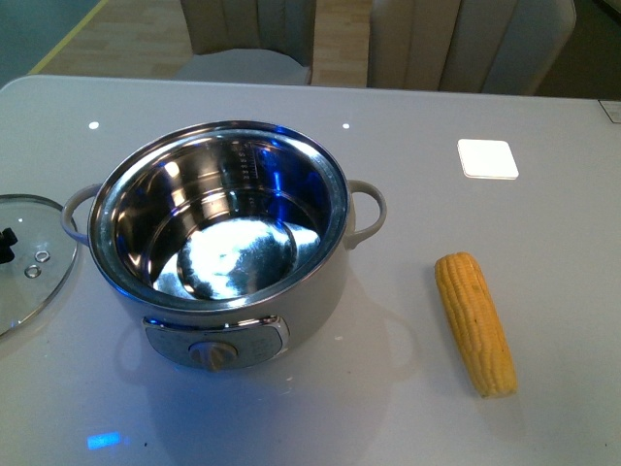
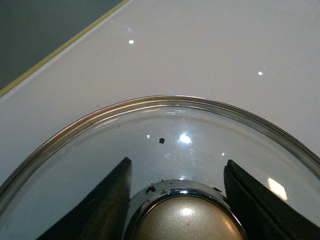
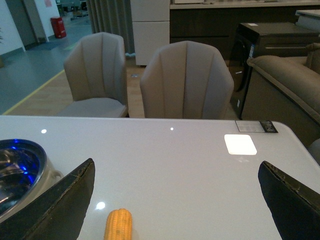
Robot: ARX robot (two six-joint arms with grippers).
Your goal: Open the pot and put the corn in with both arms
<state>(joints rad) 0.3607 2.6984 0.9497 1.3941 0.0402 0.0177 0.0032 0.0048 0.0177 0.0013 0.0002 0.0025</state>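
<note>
Holding open-jawed right gripper still, clear of tapered yellow corn cob
Clasp it mid-length; cannot tell if left gripper is clenched

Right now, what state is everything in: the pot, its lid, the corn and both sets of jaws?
Pot: upright, uncovered, empty inside.
Lid: off the pot, flat on the table to its left, knob up.
Corn: lying loose on the table right of the pot, unheld.
Left gripper: jaws either side of the knob; whether they clamp it cannot be told.
Right gripper: jaws wide open, empty, above the table.
</note>
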